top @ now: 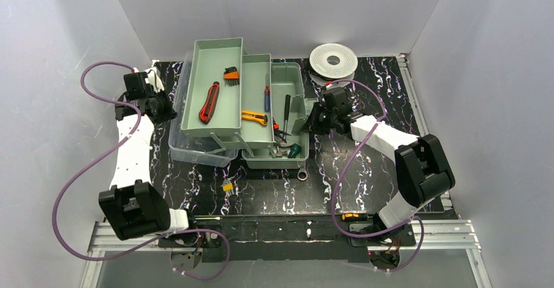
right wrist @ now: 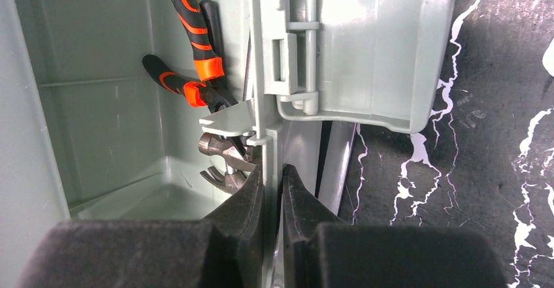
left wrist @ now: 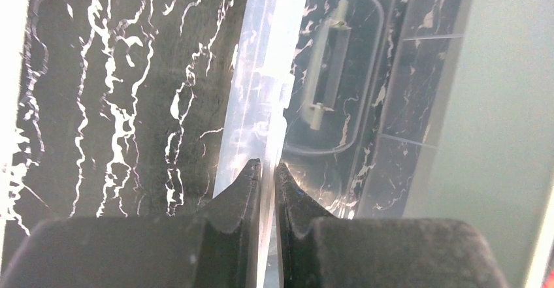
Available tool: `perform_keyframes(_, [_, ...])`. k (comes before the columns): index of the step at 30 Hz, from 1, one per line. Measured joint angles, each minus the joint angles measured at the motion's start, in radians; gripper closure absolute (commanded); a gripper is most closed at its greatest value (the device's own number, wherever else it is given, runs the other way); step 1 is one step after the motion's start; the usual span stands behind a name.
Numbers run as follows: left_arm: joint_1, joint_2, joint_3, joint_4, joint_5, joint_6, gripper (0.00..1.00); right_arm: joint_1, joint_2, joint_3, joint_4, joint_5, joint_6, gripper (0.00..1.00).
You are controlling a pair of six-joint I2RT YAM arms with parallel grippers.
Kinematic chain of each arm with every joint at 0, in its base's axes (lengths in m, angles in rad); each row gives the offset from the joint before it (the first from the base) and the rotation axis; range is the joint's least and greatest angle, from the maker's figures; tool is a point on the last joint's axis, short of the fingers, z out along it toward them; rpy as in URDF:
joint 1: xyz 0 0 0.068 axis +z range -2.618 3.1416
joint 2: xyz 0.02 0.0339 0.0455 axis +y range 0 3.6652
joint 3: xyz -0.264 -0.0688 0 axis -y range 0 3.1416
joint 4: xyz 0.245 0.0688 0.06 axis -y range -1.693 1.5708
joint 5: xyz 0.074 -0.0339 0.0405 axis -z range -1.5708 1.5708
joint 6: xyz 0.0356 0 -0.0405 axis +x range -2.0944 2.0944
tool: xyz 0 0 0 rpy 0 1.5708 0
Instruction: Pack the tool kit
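The green toolbox [top: 287,79] stands open with its two trays [top: 215,66] swung out to the left. My left gripper [top: 168,110] is shut on the edge of the clear plastic lid [top: 189,149]; the left wrist view shows the gripper [left wrist: 268,169] pinching the lid's rim [left wrist: 261,105]. My right gripper [top: 313,122] is shut on the box's right wall, and the right wrist view shows that gripper [right wrist: 272,170] clamping the wall [right wrist: 269,72]. Orange-handled pliers [right wrist: 189,40] and a hammer head [right wrist: 222,154] lie inside the box.
The trays hold a red utility knife [top: 209,102], a hex key set [top: 230,74], a yellow knife [top: 255,117] and a screwdriver [top: 266,95]. A wrench [top: 304,172] and a small yellow part [top: 227,187] lie on the mat. A white spool [top: 333,59] stands behind.
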Motion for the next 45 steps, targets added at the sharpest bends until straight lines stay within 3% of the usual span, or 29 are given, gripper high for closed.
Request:
perform_keyframes(8, [-0.172, -0.099, 0.034, 0.017, -0.219, 0.045, 1.0, 0.022, 0.0, 0.011, -0.012, 0.037, -0.006, 0.99])
perform_keyframes(16, [-0.531, -0.103, 0.15, 0.02, -0.629, 0.188, 1.0, 0.082, 0.013, 0.058, -0.07, 0.113, -0.014, 0.98])
perform_keyframes(19, [-0.667, -0.101, 0.177, 0.047, -0.766, 0.25, 1.0, 0.114, 0.027, 0.093, -0.113, 0.146, -0.018, 0.82])
perform_keyframes(22, [-0.792, -0.079, 0.196, 0.081, -0.892, 0.315, 1.0, 0.127, 0.031, 0.108, -0.137, 0.159, -0.021, 0.57])
perform_keyframes(24, [-0.858, -0.052, 0.198, 0.11, -0.969, 0.36, 1.0, 0.132, 0.031, 0.125, -0.155, 0.141, -0.026, 0.46])
perform_keyframes(29, [-1.001, 0.035, 0.196, 0.241, -1.159, 0.518, 1.0, 0.146, -0.011, 0.175, -0.219, 0.15, -0.042, 0.42])
perform_keyframes(34, [-1.105, 0.099, 0.182, 0.382, -1.277, 0.645, 0.95, 0.124, -0.164, 0.176, -0.242, 0.203, -0.032, 0.37])
perform_keyframes(37, [-1.158, 0.153, 0.177, 0.46, -1.336, 0.699, 0.79, 0.06, -0.28, 0.175, -0.249, 0.231, -0.023, 0.31])
perform_keyframes(40, [-1.203, 0.206, 0.177, 0.521, -1.359, 0.714, 0.4, -0.028, -0.375, 0.162, -0.262, 0.251, -0.013, 0.24])
perform_keyframes(42, [-1.233, 0.251, 0.191, 0.528, -1.351, 0.675, 0.3, -0.086, -0.43, 0.143, -0.28, 0.274, -0.007, 0.23])
perform_keyframes(45, [-1.271, 0.34, 0.294, 0.401, -1.283, 0.528, 0.22, -0.142, -0.496, 0.11, -0.305, 0.299, -0.006, 0.23])
